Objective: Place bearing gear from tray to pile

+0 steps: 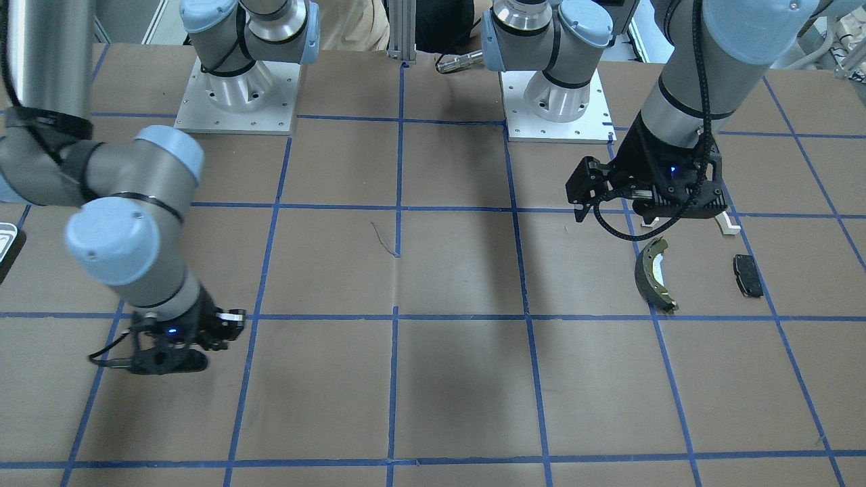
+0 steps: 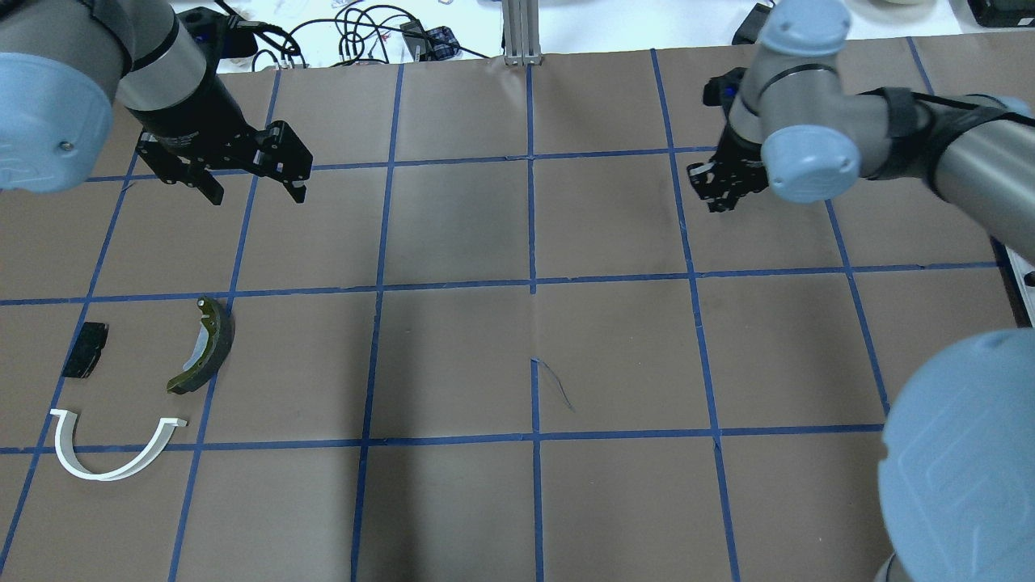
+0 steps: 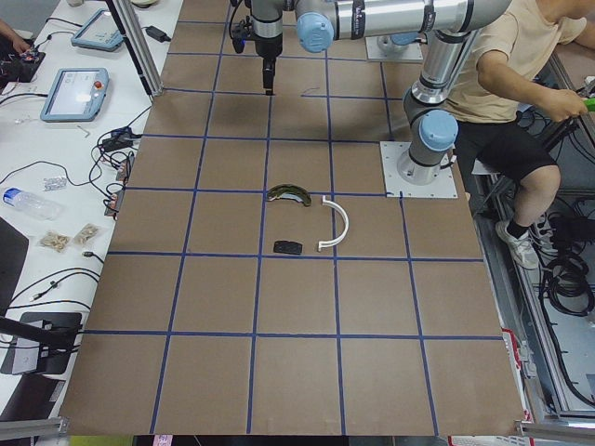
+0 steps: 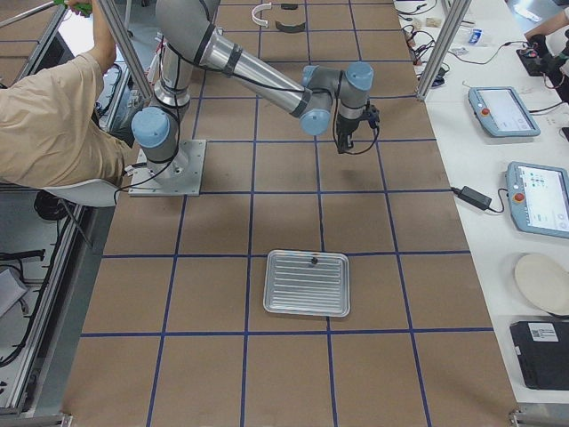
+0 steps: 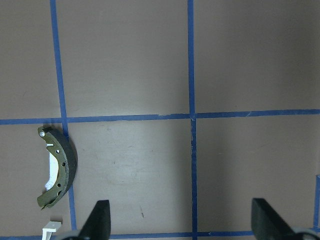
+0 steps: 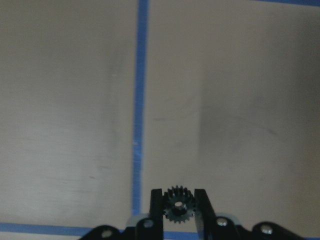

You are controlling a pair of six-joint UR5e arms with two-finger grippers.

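my right pincer clamped the bearing gear, while my left pincer hung wide open, the brake shoe lying below and to one side.

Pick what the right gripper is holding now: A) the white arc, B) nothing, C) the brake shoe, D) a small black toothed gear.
D: the right wrist view shows the gear pinched in the right gripper, while the brake shoe and white arc lie on the table.
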